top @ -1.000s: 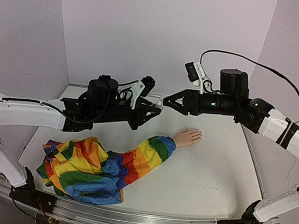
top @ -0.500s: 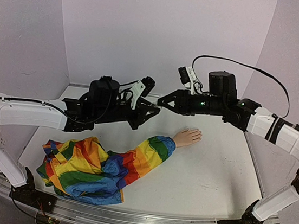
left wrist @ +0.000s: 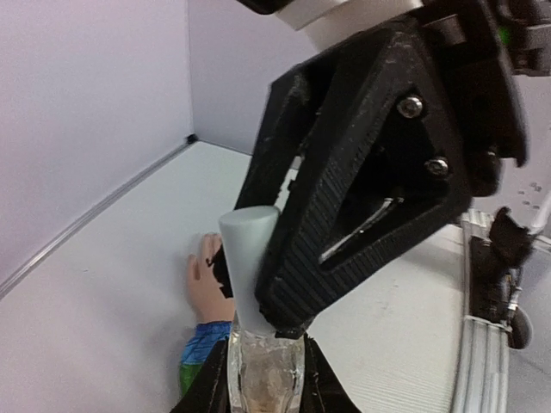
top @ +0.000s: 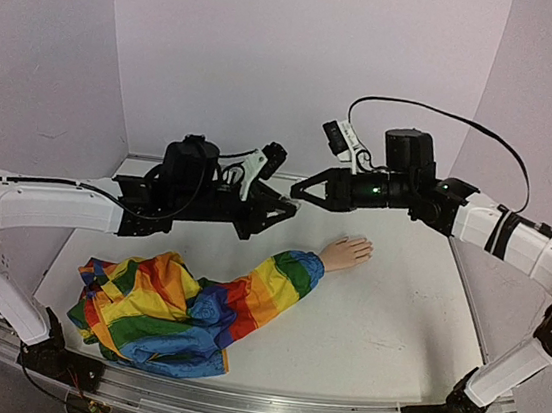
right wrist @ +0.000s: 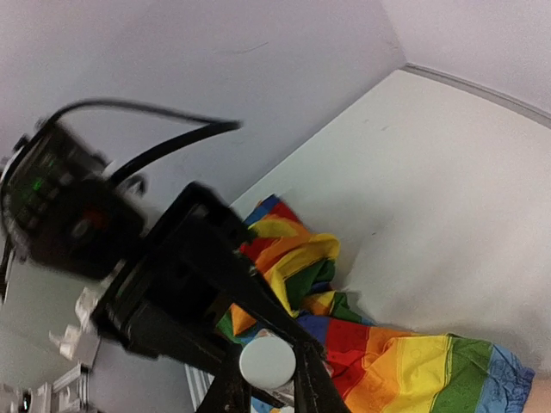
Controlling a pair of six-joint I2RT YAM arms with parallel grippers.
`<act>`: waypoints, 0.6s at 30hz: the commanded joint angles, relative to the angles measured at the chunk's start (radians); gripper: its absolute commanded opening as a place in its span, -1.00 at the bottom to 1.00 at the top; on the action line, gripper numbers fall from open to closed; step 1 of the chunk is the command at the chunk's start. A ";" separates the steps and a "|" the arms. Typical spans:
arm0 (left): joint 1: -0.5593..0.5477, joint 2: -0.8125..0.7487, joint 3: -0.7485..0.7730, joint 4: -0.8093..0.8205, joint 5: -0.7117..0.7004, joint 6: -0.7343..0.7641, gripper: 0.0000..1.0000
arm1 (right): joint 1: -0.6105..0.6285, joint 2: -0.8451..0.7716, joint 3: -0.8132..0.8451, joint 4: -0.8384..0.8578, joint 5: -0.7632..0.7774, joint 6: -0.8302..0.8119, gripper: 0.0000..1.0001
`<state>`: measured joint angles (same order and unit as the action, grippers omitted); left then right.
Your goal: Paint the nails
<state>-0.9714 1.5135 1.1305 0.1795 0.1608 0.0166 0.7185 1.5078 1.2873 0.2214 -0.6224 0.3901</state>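
**A:** Starting at the left, the left fingers point(top: 276, 210) are clenched on the small clear bottle point(left wrist: 263, 374). They hold it up off the tabletop point(top: 393, 322) with the cap end toward the other arm.

**B:** And the right fingers point(left wrist: 344, 249) meet it head-on, clamped around the white cap point(left wrist: 248, 258) (the right wrist view shows its round end wedged between them).

**A:** So where are the nails point(top: 364, 245) from that meeting point?

**B:** Down on the tabletop, to the right of the joined tips and nearer to us. The mannequin hand point(top: 346, 253) lies flat and nothing touches it. Its long axis runs from the rainbow sleeve point(top: 277, 279) at near left out to the fingertips at far right.

**A:** Which arm is closer?

**B:** The right one, I'd say, since it reaches in from that side, just beyond the hand. Once the cap is free, the move looks like down and back toward its own side, arriving at the tip end first. The nails themselves are too small to make out from up here.
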 commanded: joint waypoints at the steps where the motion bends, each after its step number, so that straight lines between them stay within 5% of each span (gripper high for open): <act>1: 0.102 0.007 0.101 0.036 0.601 -0.136 -1.00 | 0.024 0.003 -0.004 0.037 -0.630 -0.229 -1.00; 4: 0.138 0.016 0.149 0.035 0.784 -0.191 -1.00 | 0.025 -0.018 -0.010 -0.021 -0.651 -0.270 -1.00; 8: 0.138 -0.018 0.105 0.035 0.605 -0.150 -1.00 | 0.026 -0.066 -0.032 -0.029 -0.515 -0.271 -0.93; 10: 0.138 -0.011 0.103 0.035 0.530 -0.157 -1.00 | 0.026 -0.080 -0.032 -0.032 -0.411 -0.254 -0.63; 13: 0.130 -0.003 0.097 0.035 0.432 -0.140 -1.00 | 0.025 -0.093 -0.012 -0.079 -0.222 -0.208 0.22; 16: 0.089 -0.025 0.058 0.022 0.268 -0.040 -1.00 | 0.026 -0.089 0.055 -0.248 -0.009 -0.191 0.61; 18: 0.062 -0.033 0.037 0.012 0.165 0.035 -1.00 | 0.025 -0.076 0.099 -0.342 0.051 -0.174 0.67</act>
<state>-0.8703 1.5234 1.1797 0.1352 0.5888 -0.0753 0.7341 1.4509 1.2903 0.0799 -0.7616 0.1852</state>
